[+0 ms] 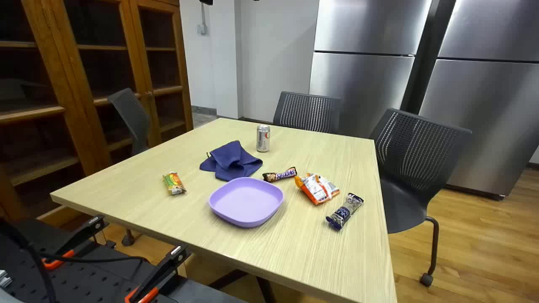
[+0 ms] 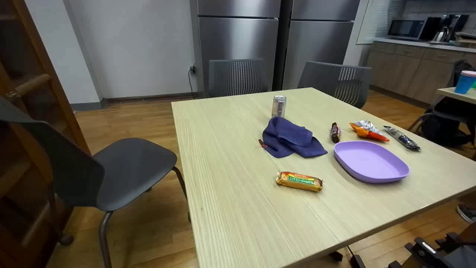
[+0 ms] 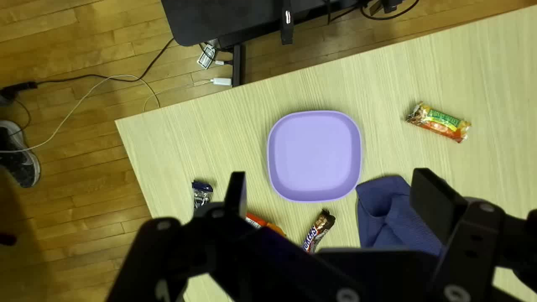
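Claw [image 3: 331,183], jaws spread wide, above the surface [image 3: 482,75], on which a lilac plate [image 3: 314,155] lies beside a blue cloth [image 3: 386,216] and Snickers bar [image 3: 319,230].

Black jaws wide apart in the lower half of the wrist view, fingertips [image 3: 434,203] uppermost.

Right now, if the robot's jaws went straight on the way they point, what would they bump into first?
Probably the purple plate: in the wrist view it lies ahead of the open jaws, with nothing seen between. Depth is hard to judge, so they might touch the table beside it instead.
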